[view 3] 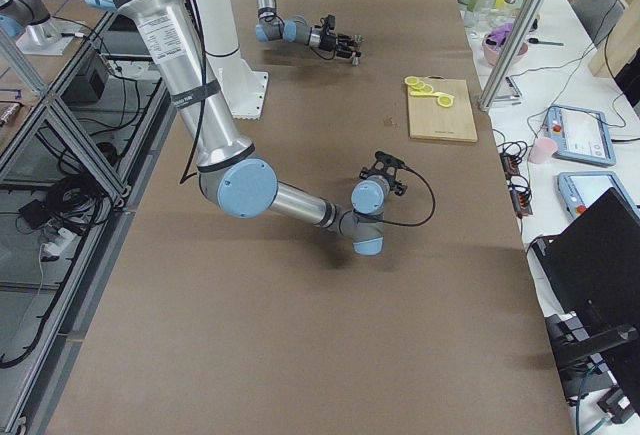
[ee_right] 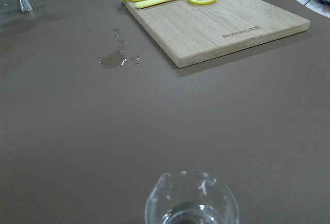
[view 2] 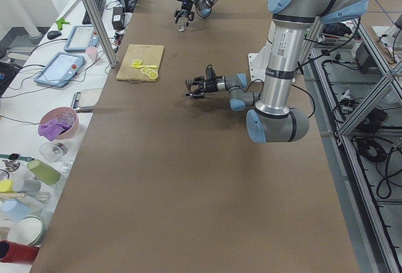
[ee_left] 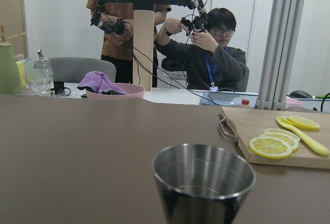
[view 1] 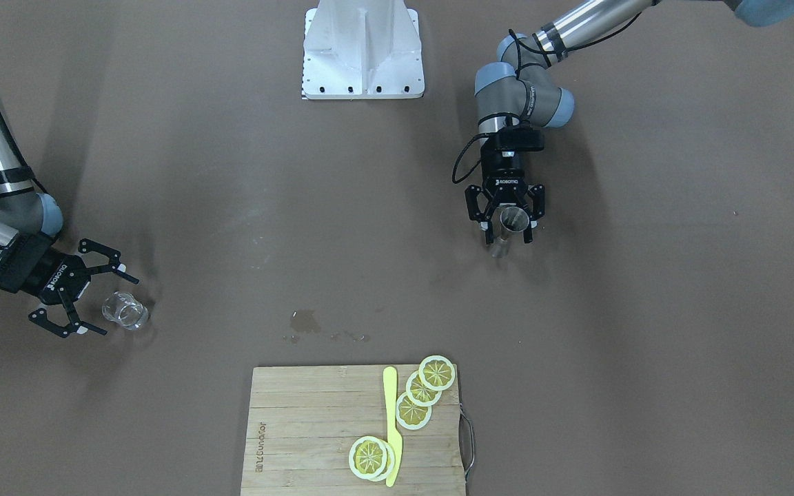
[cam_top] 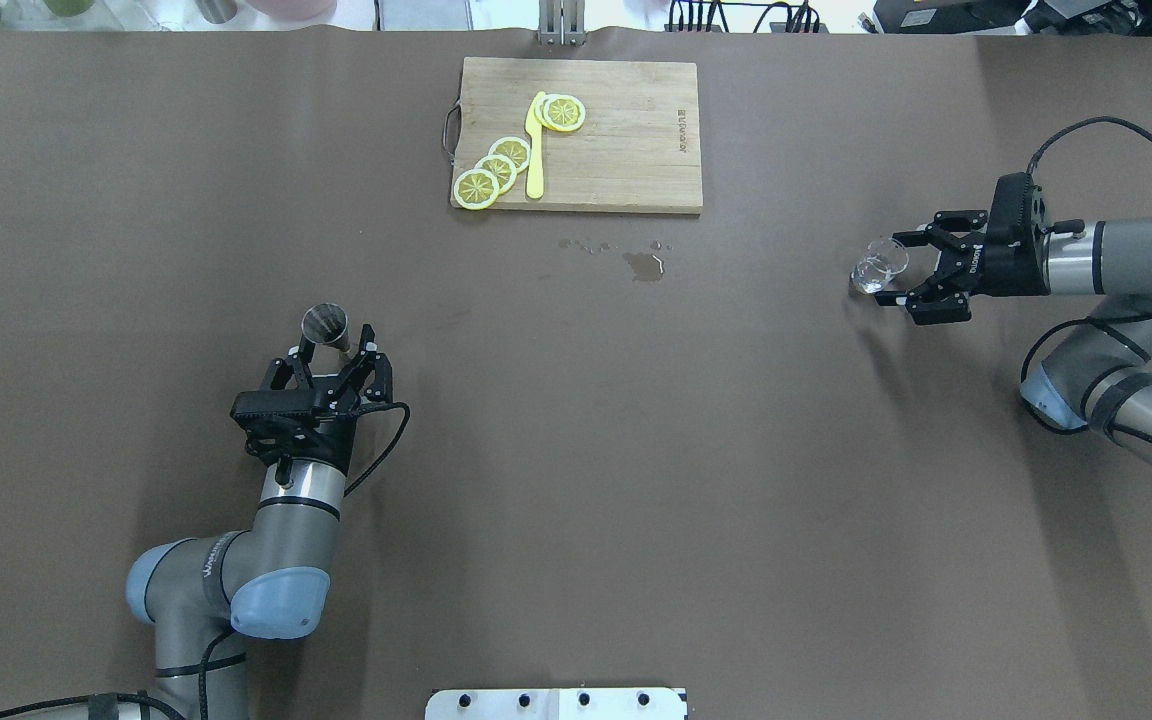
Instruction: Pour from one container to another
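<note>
Grey steel hourglass jigger point(ee_left: 203, 183) and clear glass tumbler point(ee_right: 191, 201) are flanked by open left gripper point(view 1: 507, 238) and right gripper point(view 1: 118, 306) fingers; closing seems called for next.

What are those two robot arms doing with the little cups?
Each arm is at one cup. The left hand is open, its fingers on either side of the steel jigger, which stands on the table. The right hand is open at the clear glass. The cups are far apart, so nothing is being poured yet. Lemon slices lie on a wooden board.
</note>
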You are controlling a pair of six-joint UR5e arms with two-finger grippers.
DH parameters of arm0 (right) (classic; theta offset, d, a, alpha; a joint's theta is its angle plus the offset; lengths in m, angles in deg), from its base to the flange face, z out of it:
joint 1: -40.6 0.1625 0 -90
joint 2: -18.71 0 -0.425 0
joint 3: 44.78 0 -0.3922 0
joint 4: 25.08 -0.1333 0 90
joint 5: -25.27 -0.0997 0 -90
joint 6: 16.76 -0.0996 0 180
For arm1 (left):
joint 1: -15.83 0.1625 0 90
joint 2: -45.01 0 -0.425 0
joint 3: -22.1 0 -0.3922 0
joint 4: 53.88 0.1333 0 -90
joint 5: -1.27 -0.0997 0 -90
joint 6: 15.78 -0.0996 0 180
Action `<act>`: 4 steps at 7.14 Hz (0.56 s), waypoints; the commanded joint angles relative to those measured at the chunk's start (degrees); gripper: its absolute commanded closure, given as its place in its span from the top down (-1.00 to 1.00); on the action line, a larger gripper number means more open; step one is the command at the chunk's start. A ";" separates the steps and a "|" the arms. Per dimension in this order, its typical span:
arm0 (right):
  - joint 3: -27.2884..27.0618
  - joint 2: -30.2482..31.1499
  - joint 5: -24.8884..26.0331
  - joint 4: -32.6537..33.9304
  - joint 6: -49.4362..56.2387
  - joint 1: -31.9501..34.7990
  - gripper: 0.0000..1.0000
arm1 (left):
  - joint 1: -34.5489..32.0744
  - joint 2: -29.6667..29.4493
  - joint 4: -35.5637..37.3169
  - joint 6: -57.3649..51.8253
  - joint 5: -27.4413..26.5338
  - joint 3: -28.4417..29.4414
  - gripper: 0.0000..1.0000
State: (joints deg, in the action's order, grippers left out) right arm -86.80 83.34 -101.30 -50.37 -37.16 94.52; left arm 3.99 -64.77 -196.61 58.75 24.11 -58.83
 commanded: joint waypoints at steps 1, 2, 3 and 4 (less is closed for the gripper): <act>1.05 -0.56 -1.21 -1.25 0.53 0.04 1.00 | 0.06 -0.09 0.18 0.00 -0.16 0.07 0.34; 2.28 -0.82 -1.82 -1.43 1.93 0.74 1.00 | 0.06 -0.09 0.35 -0.18 -0.16 0.07 0.34; 2.90 -1.00 -2.61 -1.43 2.55 1.18 1.00 | 0.06 -0.44 0.44 -1.39 -0.16 0.07 0.34; 3.26 -1.35 -2.53 -1.43 2.64 1.18 1.00 | 0.15 -1.40 0.01 -3.76 -0.16 0.07 0.34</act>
State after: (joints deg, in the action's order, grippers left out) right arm -84.16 82.35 -103.55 -51.75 -34.94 95.49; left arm 4.08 -65.34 -196.33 57.14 23.95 -58.76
